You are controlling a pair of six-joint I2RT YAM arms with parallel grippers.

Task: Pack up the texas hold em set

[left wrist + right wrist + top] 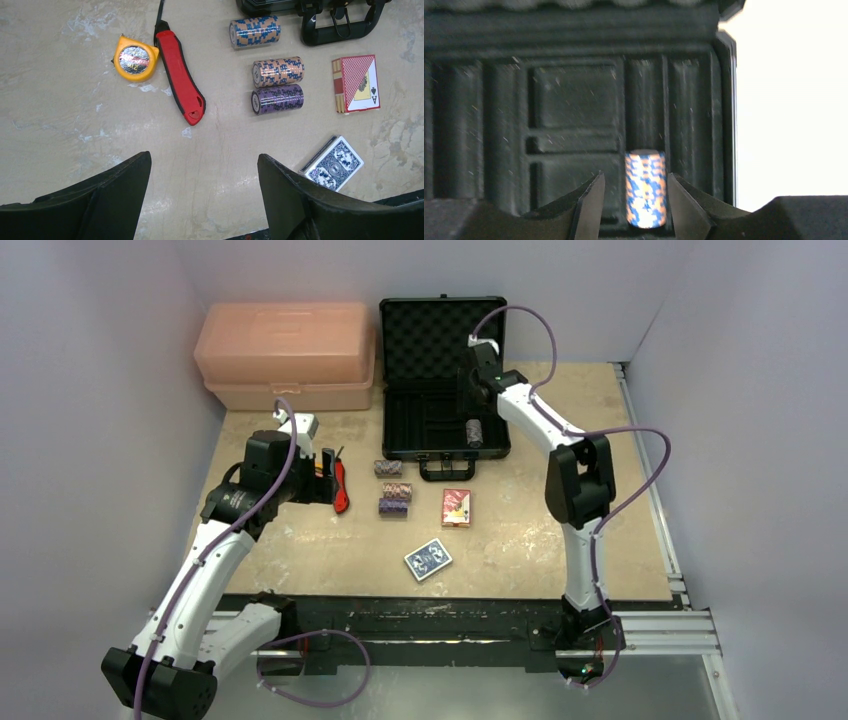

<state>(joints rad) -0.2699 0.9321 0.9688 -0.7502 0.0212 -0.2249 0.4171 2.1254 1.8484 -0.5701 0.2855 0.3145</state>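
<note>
Hovering over the right part of the open black briefcase, the right gripper has its fingers spread. One orange-and-blue chip stack lies on its side in a groove of the briefcase tray between them, with a thin gap on each side, so nothing is gripped. The left gripper hangs over the table front-left of the briefcase, jaws wide apart and empty. Just in front of the briefcase, left of its handle, lie three more chip stacks, with the red card deck beside them and the blue card deck farther forward. A red utility knife and a yellow tape measure lie front-left of the briefcase, and a pink toolbox stands just left of it.
</note>
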